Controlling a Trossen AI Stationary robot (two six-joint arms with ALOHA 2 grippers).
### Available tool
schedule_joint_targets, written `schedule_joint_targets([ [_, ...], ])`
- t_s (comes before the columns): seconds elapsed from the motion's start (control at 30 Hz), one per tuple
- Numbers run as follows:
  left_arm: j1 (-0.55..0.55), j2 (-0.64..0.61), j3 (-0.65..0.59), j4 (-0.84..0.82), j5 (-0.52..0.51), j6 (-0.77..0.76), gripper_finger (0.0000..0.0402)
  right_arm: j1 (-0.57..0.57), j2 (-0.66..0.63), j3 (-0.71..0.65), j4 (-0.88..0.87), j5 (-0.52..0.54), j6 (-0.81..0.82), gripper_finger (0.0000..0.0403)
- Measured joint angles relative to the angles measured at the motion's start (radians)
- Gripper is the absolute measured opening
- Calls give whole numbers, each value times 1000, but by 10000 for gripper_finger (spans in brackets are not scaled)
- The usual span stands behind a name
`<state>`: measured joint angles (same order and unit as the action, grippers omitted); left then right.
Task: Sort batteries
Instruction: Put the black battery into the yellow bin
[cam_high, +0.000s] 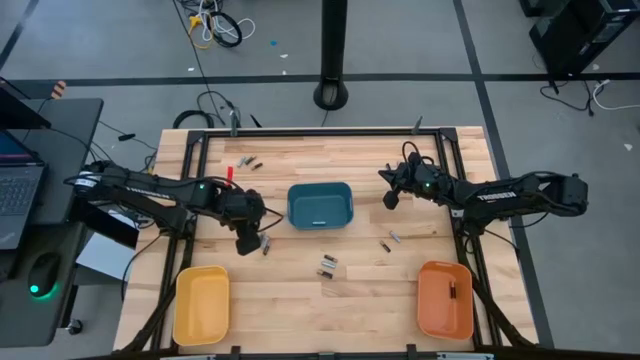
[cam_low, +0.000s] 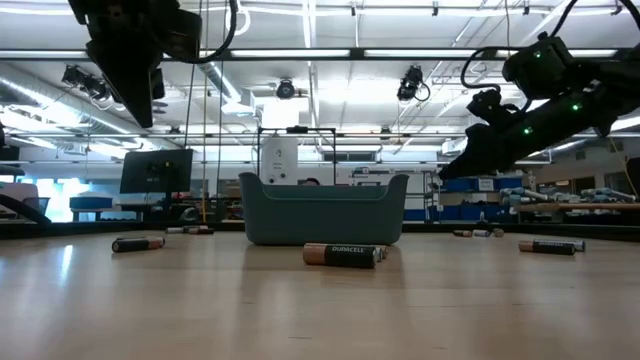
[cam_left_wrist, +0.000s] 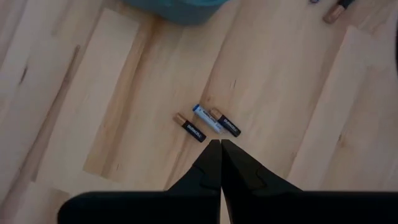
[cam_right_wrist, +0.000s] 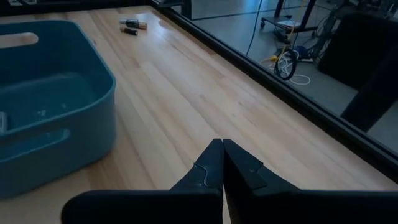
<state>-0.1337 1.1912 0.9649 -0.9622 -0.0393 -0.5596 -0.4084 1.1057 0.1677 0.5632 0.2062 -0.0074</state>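
Left tool (cam_left_wrist: 220, 144), fingers pressed together, hovers over three batteries (cam_left_wrist: 206, 123) on the worktop (cam_left_wrist: 124, 81) — spread first, take one cell alone. Right tool (cam_right_wrist: 222, 144) — also closed — waits beside the teal bin (cam_right_wrist: 56, 106).

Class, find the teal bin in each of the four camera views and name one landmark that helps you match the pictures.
High view: the teal bin sits mid-table, between the two arms.
Low view: it stands at centre, behind the Duracell battery.
Left wrist view: only its edge shows, beyond three batteries.
Right wrist view: it fills one side, handle slot visible.
Shared landmark: the light wooden table.
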Motion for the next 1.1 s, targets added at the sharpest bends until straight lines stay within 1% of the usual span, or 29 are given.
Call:
schedule_joint_targets([
  [0.17, 1, 16, -4, 3, -19, -80, 10, 0, 0, 0, 3, -1, -4, 9],
  [0.33, 1, 72, -23, -1, -20, -155, 10, 0, 0, 0, 5, -1, -4, 9],
  [0.57, 1, 175, -28, 18, -14, -175, 10, 0, 0, 0, 5, -2, -12, 9],
  [0.67, 3, 196, -28, 11, -31, -146, 10, 0, 0, 0, 5, -1, -14, 9],
  [0.8, 39, 187, -40, 17, -56, -130, 10, 0, 0, 0, 5, -1, -15, 9],
  [0.9, 66, 146, -80, 49, -58, -130, 10, 0, 0, 0, 5, -2, -15, 9],
  [1.1, 89, 122, -141, 99, -27, -132, 10, 0, 0, 0, 5, -2, -15, 9],
])
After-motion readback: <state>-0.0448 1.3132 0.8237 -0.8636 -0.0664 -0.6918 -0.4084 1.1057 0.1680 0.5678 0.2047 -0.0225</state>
